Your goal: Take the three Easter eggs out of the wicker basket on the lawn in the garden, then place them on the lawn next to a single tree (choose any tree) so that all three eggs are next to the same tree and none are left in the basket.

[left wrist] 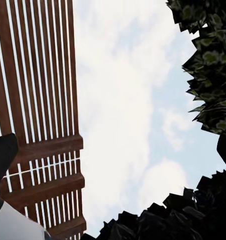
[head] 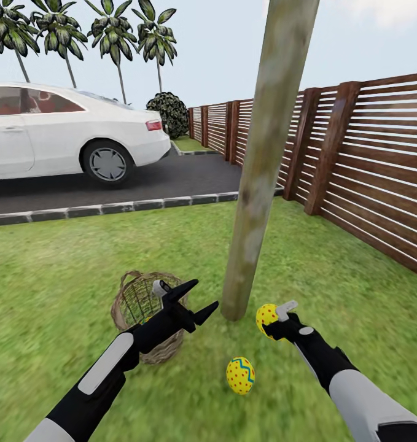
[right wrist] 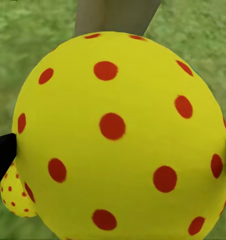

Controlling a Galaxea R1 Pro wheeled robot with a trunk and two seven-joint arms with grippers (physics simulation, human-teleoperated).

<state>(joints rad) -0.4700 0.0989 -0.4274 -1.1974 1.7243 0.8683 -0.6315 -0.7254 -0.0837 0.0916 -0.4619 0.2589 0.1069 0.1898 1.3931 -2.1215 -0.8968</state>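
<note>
My right gripper [head: 271, 320] is shut on a yellow Easter egg [head: 266, 315] with red dots, held just above the lawn [head: 61, 276] to the right of the tree [head: 257, 184]. Up close, that egg [right wrist: 117, 135] spans the gap between the two dark fingertips [right wrist: 2, 152]. A second egg [head: 240, 376] with blue zigzags lies on the grass near the trunk's foot, and its edge [right wrist: 13, 195] peeks out behind the held one. The wicker basket [head: 129, 293] stands left of the trunk. Over its right rim my left gripper [head: 200, 300] hovers open and empty. The basket's inside is mostly hidden.
A brown slatted fence [head: 368, 159] runs along the right. Beyond a grey stone kerb [head: 110, 209] lies the dark driveway with a white car [head: 61, 132]. Palms [head: 116, 37] and a dark bush [head: 171, 110] stand far back. The left wrist view points up at fence [left wrist: 38, 100], sky and leaves [left wrist: 212, 65].
</note>
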